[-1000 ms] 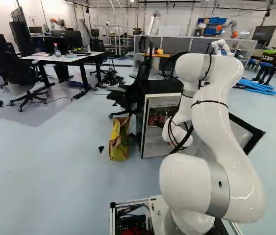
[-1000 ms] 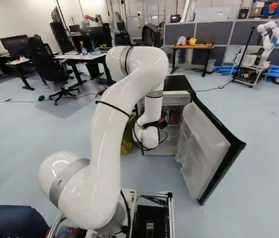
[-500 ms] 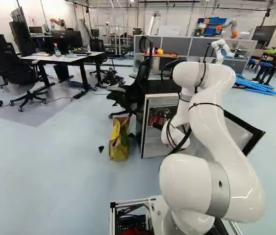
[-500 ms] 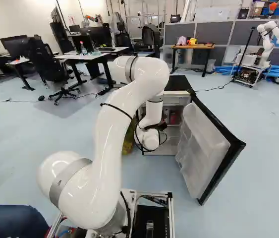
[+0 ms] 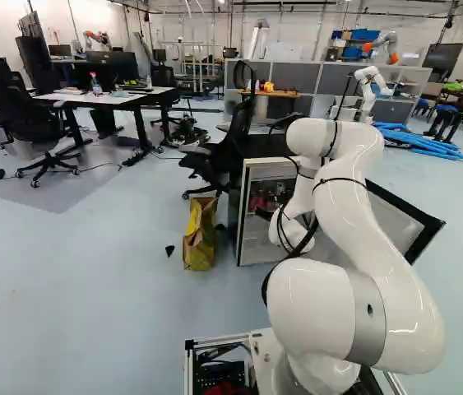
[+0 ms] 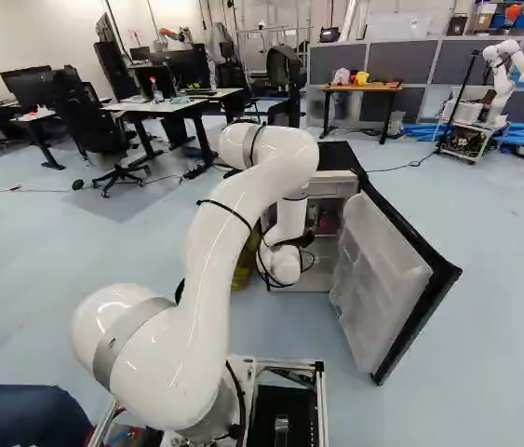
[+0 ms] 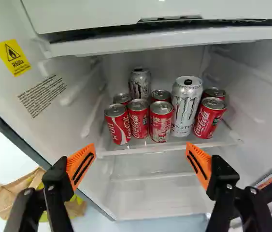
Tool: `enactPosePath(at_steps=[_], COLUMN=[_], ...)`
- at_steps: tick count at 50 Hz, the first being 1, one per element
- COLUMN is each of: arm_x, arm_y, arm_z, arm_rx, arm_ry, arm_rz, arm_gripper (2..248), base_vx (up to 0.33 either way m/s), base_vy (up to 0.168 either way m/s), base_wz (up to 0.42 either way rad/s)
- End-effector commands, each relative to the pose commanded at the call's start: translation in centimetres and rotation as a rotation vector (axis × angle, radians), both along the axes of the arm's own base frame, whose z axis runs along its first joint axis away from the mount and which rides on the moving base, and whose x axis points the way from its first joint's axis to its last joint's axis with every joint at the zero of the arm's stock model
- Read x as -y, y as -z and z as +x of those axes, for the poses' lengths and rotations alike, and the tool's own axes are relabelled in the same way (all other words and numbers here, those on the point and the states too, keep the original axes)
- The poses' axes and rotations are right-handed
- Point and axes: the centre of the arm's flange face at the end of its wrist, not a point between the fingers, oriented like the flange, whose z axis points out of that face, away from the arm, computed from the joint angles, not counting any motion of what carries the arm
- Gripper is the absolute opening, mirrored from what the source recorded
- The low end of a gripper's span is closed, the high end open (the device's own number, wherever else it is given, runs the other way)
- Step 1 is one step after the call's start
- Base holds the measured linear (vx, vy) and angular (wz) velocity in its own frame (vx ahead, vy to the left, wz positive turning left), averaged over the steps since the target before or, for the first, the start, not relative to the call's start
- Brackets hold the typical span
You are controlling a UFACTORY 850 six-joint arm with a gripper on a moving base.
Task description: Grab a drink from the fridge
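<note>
My gripper (image 6: 305, 240) shows only in part at the opening of the fridge (image 5: 252, 239), largely hidden by my wrist. In the wrist view the gripper (image 7: 141, 147) stands open and empty, its orange pads wide apart, in front of the shelf (image 7: 174, 145). Ahead, several red cans stand upright on that shelf, such as one front can (image 7: 161, 122) and another front can (image 7: 209, 118). A tall silver can (image 7: 186, 106) stands between them, and a second silver can (image 7: 139, 84) is farther back. The fridge door (image 6: 378, 279) is swung wide.
Above the cans hangs a white compartment front (image 7: 150, 41). A yellow-brown paper bag (image 5: 200, 234) stands beside the fridge, near a black chair (image 5: 223, 156). Another robot (image 6: 503, 79) stands on a cart behind. A person's leg (image 6: 24, 414) is beside my base.
My arm's elbow has sunk and shifted, leftward in the left base view and rightward in the right one. The wrist has moved slightly at the fridge opening. The base has stayed put.
</note>
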Motion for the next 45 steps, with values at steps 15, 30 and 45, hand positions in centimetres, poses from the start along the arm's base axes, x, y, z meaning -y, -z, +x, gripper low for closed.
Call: enactPosePath(at_steps=[15, 30, 45], arm_x=[0.9, 1.8, 2.4], arm_y=[0.9, 1.2, 3.4], arm_z=[0.9, 1.7, 2.1], arm_rx=[0.058, 0.103, 0.104], arm_ry=[0.011, 0.024, 0.031], arm_rz=[-0.005, -0.012, -0.013], arm_gripper=[247, 247, 247], base_vx=[0.0, 0.0, 0.0], base_vy=[0.0, 0.0, 0.0], base_wz=[0.0, 0.0, 0.0])
